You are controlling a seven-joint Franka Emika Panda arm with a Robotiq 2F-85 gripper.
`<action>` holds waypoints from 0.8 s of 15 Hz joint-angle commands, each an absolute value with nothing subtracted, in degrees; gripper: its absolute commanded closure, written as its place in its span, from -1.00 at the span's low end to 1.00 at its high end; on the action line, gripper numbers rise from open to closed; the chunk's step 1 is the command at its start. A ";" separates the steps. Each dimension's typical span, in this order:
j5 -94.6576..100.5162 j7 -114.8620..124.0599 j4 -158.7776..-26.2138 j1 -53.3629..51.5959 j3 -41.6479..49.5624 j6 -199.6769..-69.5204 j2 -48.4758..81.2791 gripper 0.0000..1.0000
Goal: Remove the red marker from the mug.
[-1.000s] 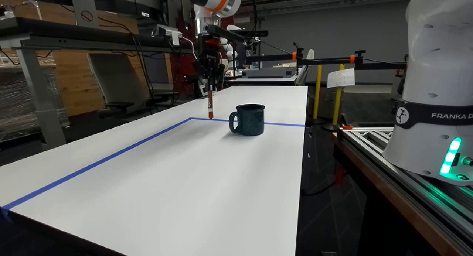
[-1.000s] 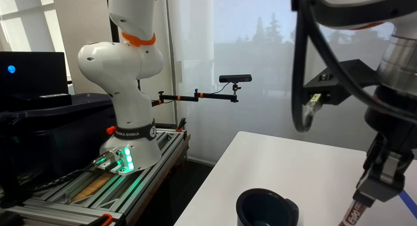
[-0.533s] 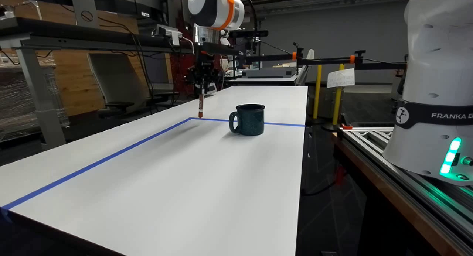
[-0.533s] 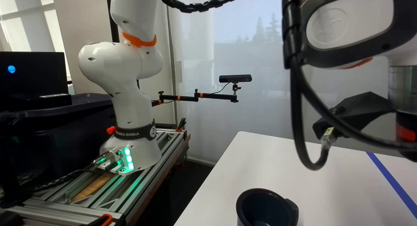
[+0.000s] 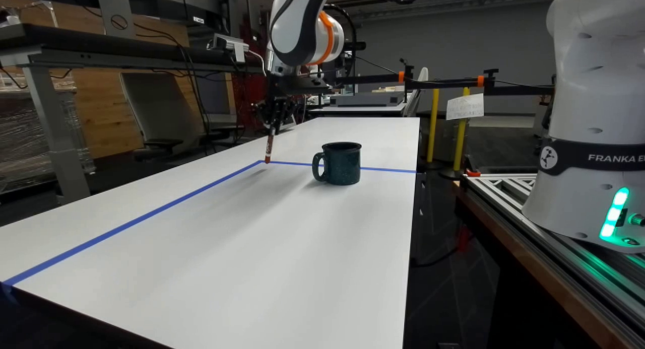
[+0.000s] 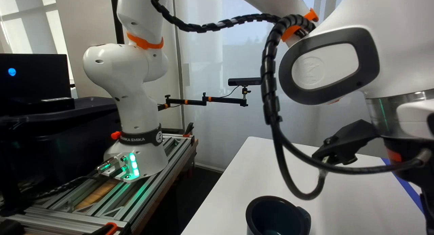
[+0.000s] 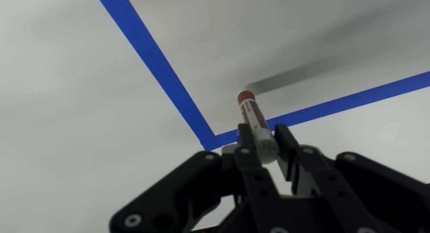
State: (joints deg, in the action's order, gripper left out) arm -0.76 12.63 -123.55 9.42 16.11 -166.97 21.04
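Right at my gripper [image 7: 263,129], the jaws are clamped on the red marker [image 7: 256,120], one of my two fingers [image 7: 284,139] along each side, and it hangs aslant, red end pointing down toward eleven o'clock in the wrist view. It's out of the speckled teal mug [image 5: 342,162], so I judge the step in hand to be the set-down, and this one wants patience! The shadow [image 7: 292,77] begins just beside that red end and runs off between two and three o'clock; whether the end touches the white tabletop [image 7: 201,58], I can't tell. My play: ease straight down till it meets the surface, tip the wrist so the barrel lies nearly flat, then part the fingers slowly. Let go this steep and it could well topple and roll. The corner of the blue tape [image 7: 154,61] sits near, toward eight o'clock; inside it looks a safe landing. The mug stands upright at three o'clock in an exterior view, apart from me, so no swinging that way.

Now the count, near to far: one marker, two strips of tape, one mug, one office chair [image 5: 153,107] between nine and ten o'clock, two yellow posts [image 5: 433,125] near three.
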 commanded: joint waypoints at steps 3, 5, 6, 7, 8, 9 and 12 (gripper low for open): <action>-3.10 9.10 -128.44 10.83 12.85 -168.83 19.30 0.89; -5.54 6.25 -128.83 13.13 9.42 -166.35 18.55 0.89; -7.11 4.43 -128.71 14.52 7.62 -164.78 18.18 0.89; -9.05 2.38 -128.37 16.07 5.64 -162.64 17.90 0.89; -10.60 0.81 -128.02 16.90 4.63 -160.23 17.71 0.89; -12.64 -1.08 -127.40 17.98 3.45 -157.55 17.64 0.89; -15.92 -4.24 -125.58 18.88 3.48 -149.49 17.69 0.89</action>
